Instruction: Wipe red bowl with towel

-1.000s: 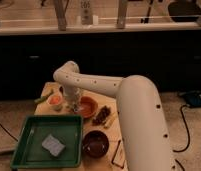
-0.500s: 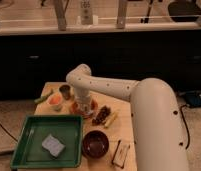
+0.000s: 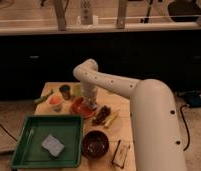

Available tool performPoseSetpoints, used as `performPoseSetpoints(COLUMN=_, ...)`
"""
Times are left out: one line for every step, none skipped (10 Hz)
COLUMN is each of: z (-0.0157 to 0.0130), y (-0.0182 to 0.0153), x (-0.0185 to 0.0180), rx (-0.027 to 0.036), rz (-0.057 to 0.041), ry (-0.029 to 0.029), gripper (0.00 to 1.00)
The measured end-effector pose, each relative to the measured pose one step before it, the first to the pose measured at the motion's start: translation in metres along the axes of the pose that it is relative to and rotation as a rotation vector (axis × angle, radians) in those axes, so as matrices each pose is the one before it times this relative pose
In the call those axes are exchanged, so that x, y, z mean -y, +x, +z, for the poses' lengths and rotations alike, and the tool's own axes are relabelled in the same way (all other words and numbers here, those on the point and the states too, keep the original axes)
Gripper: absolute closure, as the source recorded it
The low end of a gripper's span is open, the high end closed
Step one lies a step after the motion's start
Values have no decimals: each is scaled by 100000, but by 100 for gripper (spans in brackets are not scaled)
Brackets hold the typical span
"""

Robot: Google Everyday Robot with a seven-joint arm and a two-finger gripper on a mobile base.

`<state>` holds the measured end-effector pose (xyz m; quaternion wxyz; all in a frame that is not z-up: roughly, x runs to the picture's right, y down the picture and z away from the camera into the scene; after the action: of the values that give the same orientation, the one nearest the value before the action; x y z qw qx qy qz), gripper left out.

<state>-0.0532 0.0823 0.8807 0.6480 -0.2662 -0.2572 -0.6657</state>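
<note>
Presently the gripper (image 3: 89,103) sits over the shallow orange-red glossy bowl (image 3: 77,108) in the wooden table's (image 3: 123,112) far half; grasp indeterminable. Off-centre pressure could shove it into the adjacent small pale bowl (image 3: 55,101).

The white arm (image 3: 119,90) is bent at the elbow, and the gripper (image 3: 90,104) is pointed straight down below it.

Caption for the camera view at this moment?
End effector over the red bowl; green tray and dark brown bowl in front.
</note>
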Motion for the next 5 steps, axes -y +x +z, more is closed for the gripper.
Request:
performPoseSetpoints(z=-356, y=709, x=1070, rx=-600, rz=-287, ry=729, gripper=100)
performPoseSetpoints(z=-234, y=464, x=1620, rx=-295, rz=-1297, ry=879, gripper=100)
performPoseSetpoints(z=-112, y=133, x=1035, rx=-28, rz=-1262, ry=593, gripper=100)
performPoseSetpoints(z=-124, y=-67, x=1526, rx=149, rz=-3144, ry=954, gripper=100)
performPoseSetpoints(z=-24, y=-440, x=1210, rx=633, rz=-4730, ry=547, gripper=100)
